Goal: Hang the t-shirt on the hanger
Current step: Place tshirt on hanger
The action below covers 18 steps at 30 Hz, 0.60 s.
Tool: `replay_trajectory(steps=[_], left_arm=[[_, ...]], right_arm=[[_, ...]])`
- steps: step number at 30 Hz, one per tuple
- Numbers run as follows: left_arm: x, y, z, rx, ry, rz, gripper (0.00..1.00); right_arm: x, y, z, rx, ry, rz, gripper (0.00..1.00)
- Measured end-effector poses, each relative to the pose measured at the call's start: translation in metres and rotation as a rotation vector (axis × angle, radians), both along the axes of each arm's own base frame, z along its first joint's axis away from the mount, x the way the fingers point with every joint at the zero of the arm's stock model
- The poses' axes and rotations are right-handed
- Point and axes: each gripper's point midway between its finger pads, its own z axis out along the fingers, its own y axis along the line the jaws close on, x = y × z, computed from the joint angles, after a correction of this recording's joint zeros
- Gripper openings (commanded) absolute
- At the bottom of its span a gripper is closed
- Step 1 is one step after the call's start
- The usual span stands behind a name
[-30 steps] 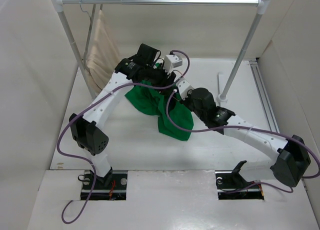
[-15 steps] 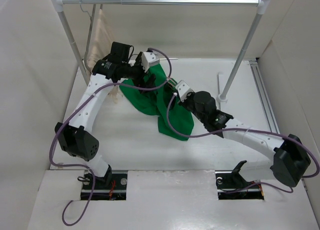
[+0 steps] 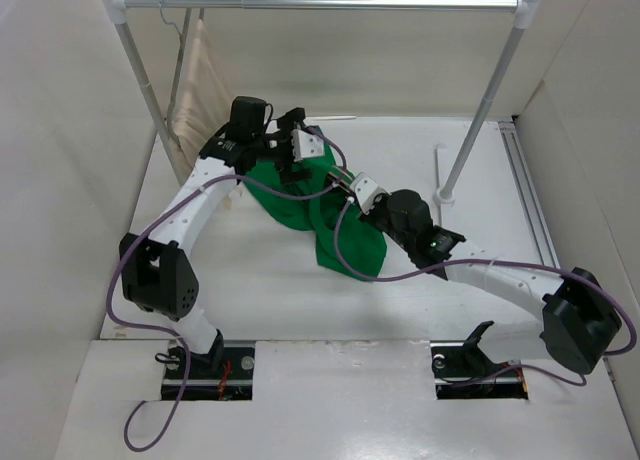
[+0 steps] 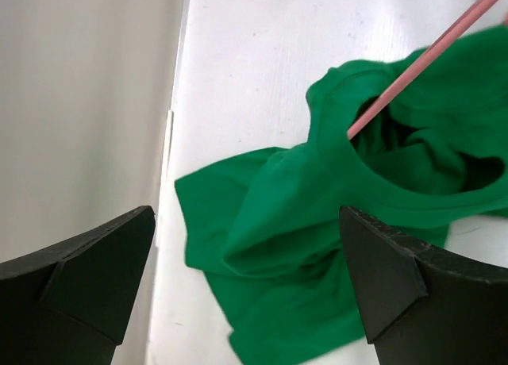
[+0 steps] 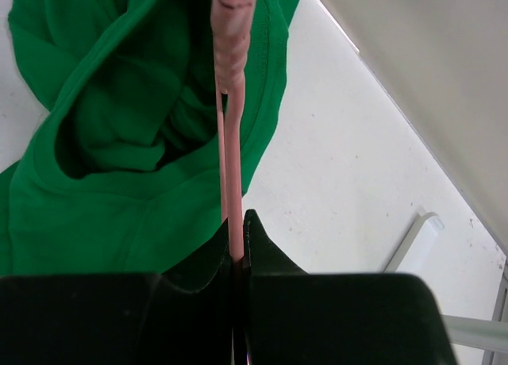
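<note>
Right wrist view: the hanger (image 5: 231, 135) is seen clamped between the narrowly closed jaws of the right gripper (image 5: 237, 222). Its pale pink wire runs straight up the middle of the frame into the folds of the t-shirt (image 5: 119, 167). A firm pinch on the wire is judged to be what allows the hanger to be steered like a rod into the cloth.

From the left wrist, the same pink wire is seen coming in from the upper right of the frame and passing into the neck opening of the green garment. The left gripper (image 4: 246, 216) is held above the shirt with its jaws spread wide and nothing between them. It is probably poised there so that the collar or a shoulder can be taken and drawn over the wire.

From the top external camera, the t-shirt is found bunched on the white table (image 3: 250, 280) at the centre of the frame, with the left gripper at its upper left edge and the right gripper at its right edge. A rack (image 3: 330, 1) spans the top of the frame, and a beige cloth (image 3: 205, 100) hangs at its left end.

The shirt is judged to be only partly threaded. Neither shoulder is seated yet, and a slip of the loose collar off the wire is the likely risk.
</note>
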Motion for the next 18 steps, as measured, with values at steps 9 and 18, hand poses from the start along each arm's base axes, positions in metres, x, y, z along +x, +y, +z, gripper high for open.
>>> replay_trajectory(steps=[9,18], left_arm=[[0.039,-0.017,-0.090,0.178,0.016,-0.207,0.94],[0.021,-0.012,-0.140,0.291,0.151,-0.392,0.08]], right_arm=[[-0.003,0.007,-0.012,-0.003,0.024,0.040,0.00],[0.007,0.009,-0.031,-0.021,0.067,0.051,0.00]])
